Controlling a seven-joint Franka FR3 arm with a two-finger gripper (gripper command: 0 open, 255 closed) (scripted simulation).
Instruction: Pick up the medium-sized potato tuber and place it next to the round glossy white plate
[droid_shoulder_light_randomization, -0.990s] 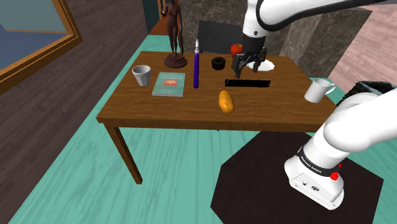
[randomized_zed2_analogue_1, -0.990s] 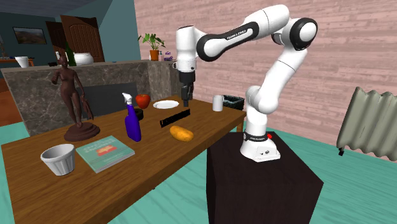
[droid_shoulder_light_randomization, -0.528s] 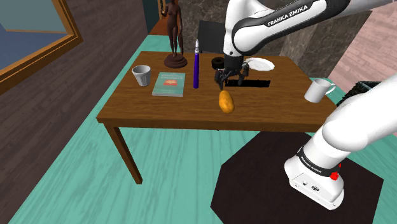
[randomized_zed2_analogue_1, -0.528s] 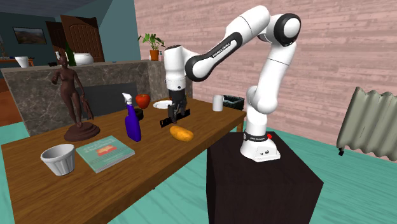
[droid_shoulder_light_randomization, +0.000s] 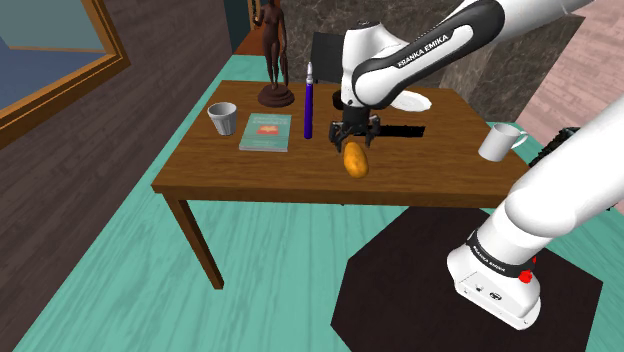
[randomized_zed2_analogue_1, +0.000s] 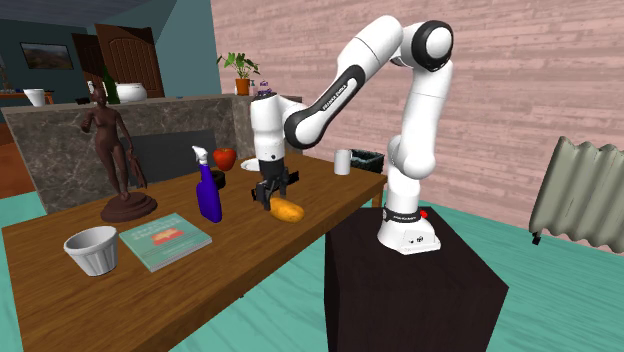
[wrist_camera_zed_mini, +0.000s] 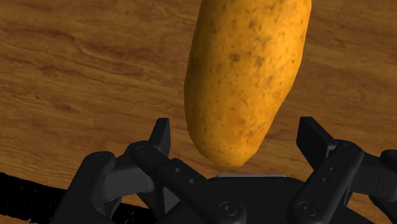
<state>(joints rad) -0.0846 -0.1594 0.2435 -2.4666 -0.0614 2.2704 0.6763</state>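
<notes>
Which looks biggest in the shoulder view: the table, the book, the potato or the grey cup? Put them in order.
1. table
2. book
3. potato and cup: they look too alike to rank.

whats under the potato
The potato lies on the wooden table, between open fingers that do not touch it. The spot right beneath it is covered.
</notes>
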